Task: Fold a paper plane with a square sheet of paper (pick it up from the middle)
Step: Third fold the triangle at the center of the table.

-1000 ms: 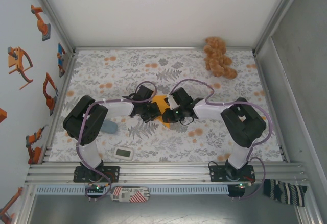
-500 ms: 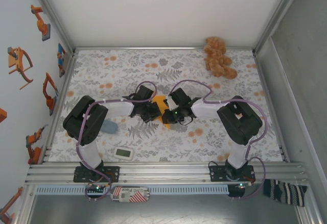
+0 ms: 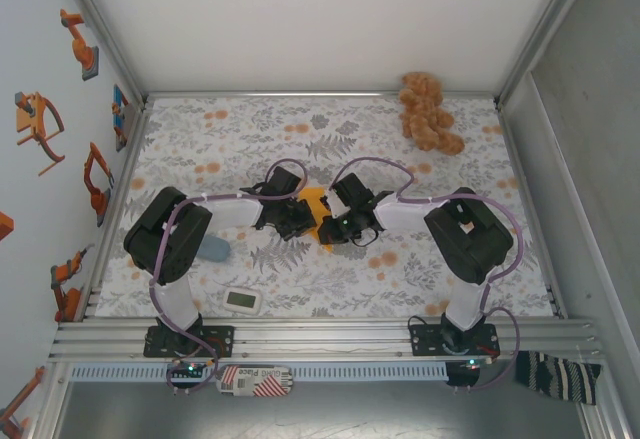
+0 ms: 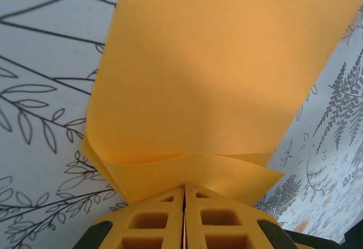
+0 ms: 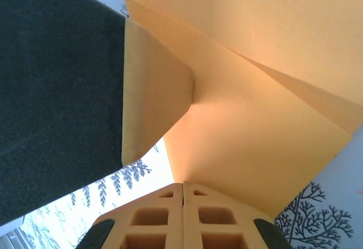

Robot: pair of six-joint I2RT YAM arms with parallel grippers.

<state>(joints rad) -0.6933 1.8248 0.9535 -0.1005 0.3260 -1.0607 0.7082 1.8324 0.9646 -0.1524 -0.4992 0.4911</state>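
Left arm, right arm reach inward; both jaws clamped.

Table was covered edge to edge with a white cloth printed with grey ferns and small pale-orange flowers. It lay flat, with no visible wrinkles.

Lying on the cloth:
- tan-brown plush toy in the far right corner, near the back edge
- small blue-grey object at near left; its identity was unclear
- small white device with a dark display, nearer the front edge and just right of the blue-grey object

Folded square sheet of paper was at mid-cloth. In the wrist views it was raised off the cloth, at least in part.
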